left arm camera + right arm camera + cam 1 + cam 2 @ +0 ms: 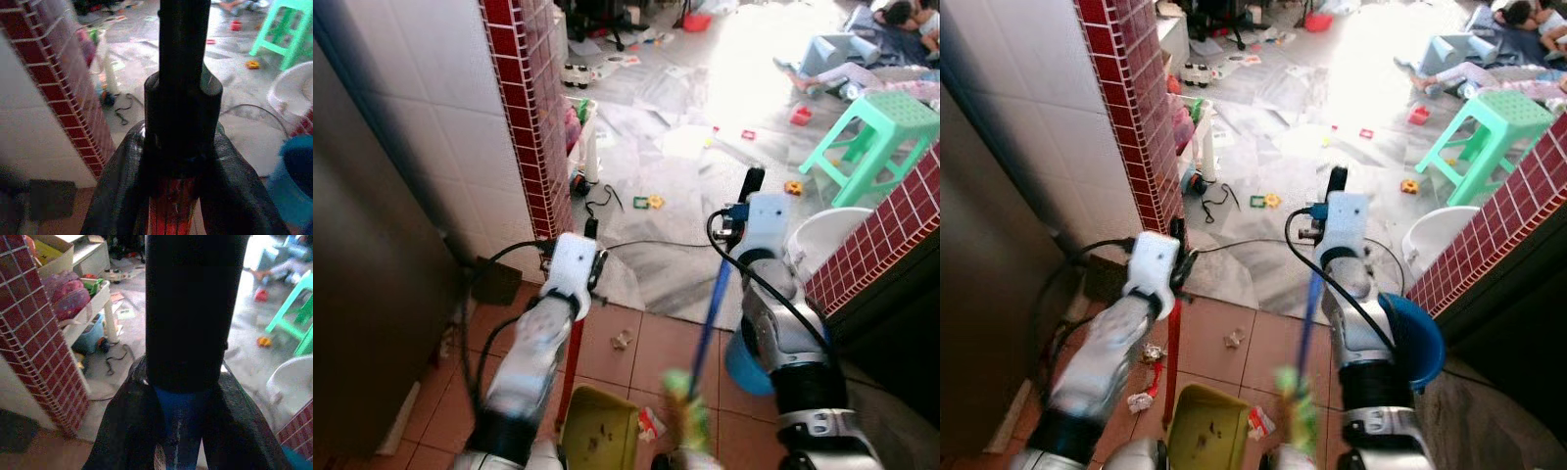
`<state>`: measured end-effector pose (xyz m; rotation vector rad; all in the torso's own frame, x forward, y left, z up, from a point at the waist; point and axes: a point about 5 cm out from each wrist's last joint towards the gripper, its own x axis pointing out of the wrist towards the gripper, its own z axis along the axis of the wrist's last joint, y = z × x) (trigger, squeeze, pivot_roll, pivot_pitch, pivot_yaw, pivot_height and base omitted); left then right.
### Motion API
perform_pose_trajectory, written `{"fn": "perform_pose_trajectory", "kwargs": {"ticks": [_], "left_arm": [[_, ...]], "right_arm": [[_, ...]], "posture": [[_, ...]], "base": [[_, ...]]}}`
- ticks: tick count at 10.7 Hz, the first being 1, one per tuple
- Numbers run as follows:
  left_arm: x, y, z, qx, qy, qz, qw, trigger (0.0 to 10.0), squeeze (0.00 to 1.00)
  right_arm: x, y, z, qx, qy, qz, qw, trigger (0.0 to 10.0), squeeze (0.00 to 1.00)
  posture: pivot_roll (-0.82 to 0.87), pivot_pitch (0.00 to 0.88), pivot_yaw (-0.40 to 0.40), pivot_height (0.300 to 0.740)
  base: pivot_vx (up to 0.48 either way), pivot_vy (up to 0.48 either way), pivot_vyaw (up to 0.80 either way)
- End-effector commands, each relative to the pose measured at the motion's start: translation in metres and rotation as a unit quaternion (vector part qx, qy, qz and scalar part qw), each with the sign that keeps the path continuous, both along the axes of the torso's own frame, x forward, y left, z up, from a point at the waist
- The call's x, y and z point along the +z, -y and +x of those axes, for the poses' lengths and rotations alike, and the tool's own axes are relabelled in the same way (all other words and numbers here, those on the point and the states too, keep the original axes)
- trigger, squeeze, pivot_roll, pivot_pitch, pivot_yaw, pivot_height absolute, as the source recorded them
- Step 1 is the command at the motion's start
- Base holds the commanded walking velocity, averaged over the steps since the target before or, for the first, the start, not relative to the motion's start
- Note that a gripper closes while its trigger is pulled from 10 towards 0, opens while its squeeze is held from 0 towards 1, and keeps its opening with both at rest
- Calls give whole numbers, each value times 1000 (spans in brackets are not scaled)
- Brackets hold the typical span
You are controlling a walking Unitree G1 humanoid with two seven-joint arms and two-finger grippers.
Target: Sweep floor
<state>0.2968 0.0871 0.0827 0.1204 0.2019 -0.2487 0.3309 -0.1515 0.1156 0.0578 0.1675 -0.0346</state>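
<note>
the left gripper [1175, 257] is clenched around a red handle [1173, 352] that runs down to a yellow-green dustpan [1203, 429] resting on the terracotta floor tiles [1209, 343]. the right gripper [1330, 196] grasps a blue broom handle [1308, 313], which slants down to blurred green bristles [1295, 406] just beside the dustpan. the left wrist view shows what the head views cannot: the two black fingers [122, 196] pressed on either side of the red shaft, under a black grip sleeve. the right wrist view likewise shows its fingers [127, 431] closed on the blue shaft. the right eye view shows crumpled scraps [1144, 377] on the tiles beside the left arm, largely hidden in the left eye view; both show a small scrap [622, 340] ahead of the dustpan. a red tiled pillar [529, 108] stands on the left, a blue bucket [1415, 343] sits by the right arm, and a green stool [867, 132] and scattered toys [648, 202] lie on the pale floor beyond
</note>
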Motion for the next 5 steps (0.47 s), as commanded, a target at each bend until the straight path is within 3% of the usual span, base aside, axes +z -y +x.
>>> {"fn": "perform_pose_trajectory", "kwargs": {"ticks": [1,3,5], "left_arm": [[-6,-5,4,34,-6,4,999,10000,0],[-5,1,14,76,22,-22,997,10000,0],[-7,-3,21,109,44,-51,992,10000,0]], "right_arm": [[1,0,2,-5,-11,31,999,10000,0],[3,-2,5,-23,-17,76,997,10000,0],[12,-5,9,-24,-4,91,996,10000,0]], "posture": [[-46,33,-44,740],[-56,34,-46,740],[-63,32,-50,740]], "base": [[0,0,0],[0,0,0],[0,0,0]]}}
